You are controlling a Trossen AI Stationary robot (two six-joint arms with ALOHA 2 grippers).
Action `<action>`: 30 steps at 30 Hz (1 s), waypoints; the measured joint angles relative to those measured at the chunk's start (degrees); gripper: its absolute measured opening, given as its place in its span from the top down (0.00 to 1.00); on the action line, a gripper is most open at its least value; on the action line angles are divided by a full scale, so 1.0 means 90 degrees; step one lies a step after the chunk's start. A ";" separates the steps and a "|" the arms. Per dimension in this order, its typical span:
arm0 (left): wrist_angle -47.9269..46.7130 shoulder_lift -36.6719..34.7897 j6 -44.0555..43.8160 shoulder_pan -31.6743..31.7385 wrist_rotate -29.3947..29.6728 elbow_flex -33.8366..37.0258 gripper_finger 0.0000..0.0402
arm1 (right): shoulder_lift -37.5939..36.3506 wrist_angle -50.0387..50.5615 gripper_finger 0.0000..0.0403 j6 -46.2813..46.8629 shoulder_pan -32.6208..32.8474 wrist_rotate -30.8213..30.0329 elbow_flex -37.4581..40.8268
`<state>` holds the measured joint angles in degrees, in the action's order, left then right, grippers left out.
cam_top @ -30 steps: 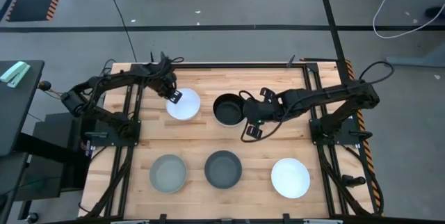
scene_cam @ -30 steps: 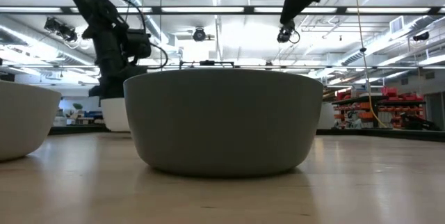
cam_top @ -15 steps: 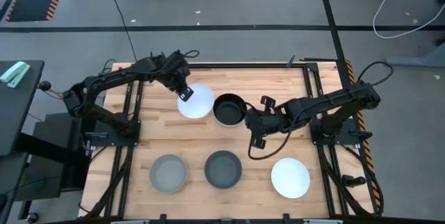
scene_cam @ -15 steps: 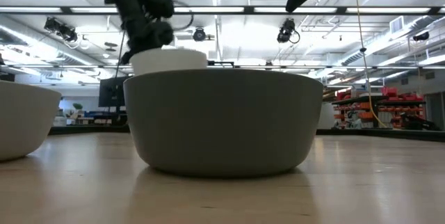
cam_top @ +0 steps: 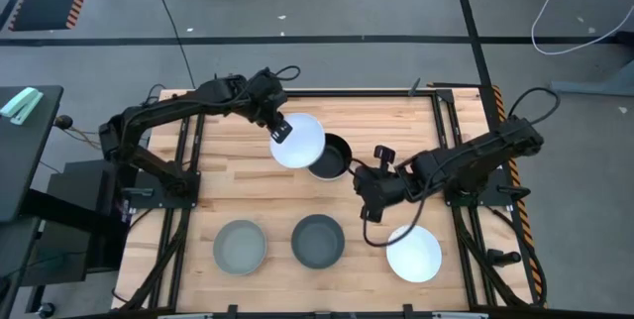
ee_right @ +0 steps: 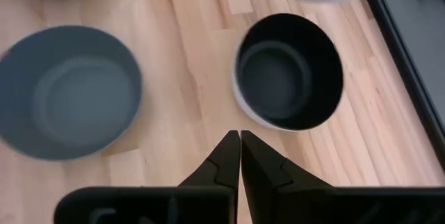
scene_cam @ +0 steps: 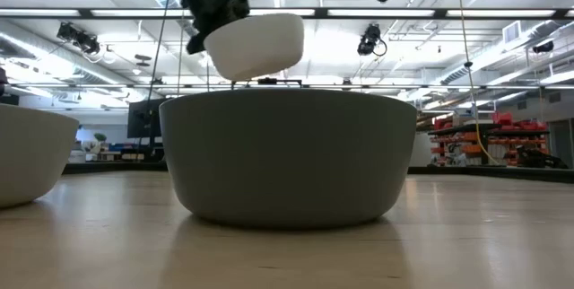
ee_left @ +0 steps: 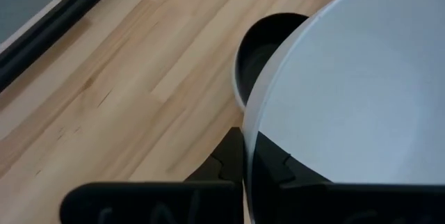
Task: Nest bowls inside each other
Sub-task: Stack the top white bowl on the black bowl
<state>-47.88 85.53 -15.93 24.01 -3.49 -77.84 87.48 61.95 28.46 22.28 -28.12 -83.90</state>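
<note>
Left gripper [cam_top: 278, 132] pinches white bowl [cam_top: 298, 142] rim, above black bowl [cam_top: 331, 157]

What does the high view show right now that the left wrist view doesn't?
Only the high view shows the light grey bowl, the dark grey bowl and the white bowl on the near side of the table, plus the right gripper, shut and empty, between the black bowl and that white bowl.

Only the left wrist view shows close up the left gripper's fingers pinching the rim of the lifted white bowl.

Both show that lifted bowl partly over the black bowl, held by the left gripper.
</note>
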 joint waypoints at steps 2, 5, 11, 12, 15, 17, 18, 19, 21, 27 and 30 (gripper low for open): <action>-0.0015 0.0292 0.0054 -0.0081 0.0003 -0.0225 0.98 | -0.0084 -0.0032 0.95 0.0093 0.0161 -0.0008 0.0000; -0.0119 0.0762 0.0295 -0.0131 -0.0022 -0.0603 0.98 | -0.0287 -0.0093 0.95 0.0271 0.0447 -0.0075 0.0000; -0.0400 0.1615 0.0575 -0.0114 -0.0053 -0.1354 0.98 | -0.0833 -0.0198 0.95 0.0786 0.1163 -0.0850 0.0000; -0.0485 0.1741 0.0667 -0.0114 -0.0054 -0.1465 0.98 | -0.0919 -0.0227 0.95 0.0858 0.1290 -0.1023 0.0000; -0.0731 0.2049 0.0828 -0.0077 -0.0070 -0.1719 0.98 | -0.1126 -0.0216 0.95 0.1098 0.1616 -0.1484 0.0000; -0.0839 0.2203 0.0886 -0.0048 -0.0085 -0.1821 0.97 | -0.1225 -0.0216 0.95 0.1241 0.1813 -0.1777 0.0000; -0.0874 0.2256 0.0933 -0.0021 -0.0085 -0.1842 0.97 | -0.1251 -0.0214 0.95 0.1299 0.1892 -0.1923 0.0000; -0.0902 0.2297 0.1002 0.0007 -0.0080 -0.1844 0.97 | -0.1266 -0.0214 0.95 0.1334 0.1959 -0.2066 0.0000; -0.0927 0.2371 0.1067 0.0061 -0.0073 -0.1848 0.98 | -0.1270 -0.0211 0.95 0.1394 0.2084 -0.2234 0.0000; -0.1103 0.2378 0.1145 0.0265 -0.0070 -0.1848 0.97 | -0.1150 -0.0202 0.96 0.1543 0.2198 -0.2395 0.0000; -0.1095 0.2378 0.1145 0.0289 -0.0068 -0.1848 0.97 | -0.1111 -0.0169 0.97 0.1556 0.2205 -0.2417 -0.0002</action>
<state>-57.74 106.94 -5.63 26.61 -4.10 -94.48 77.48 60.43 42.47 42.13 -49.88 -83.92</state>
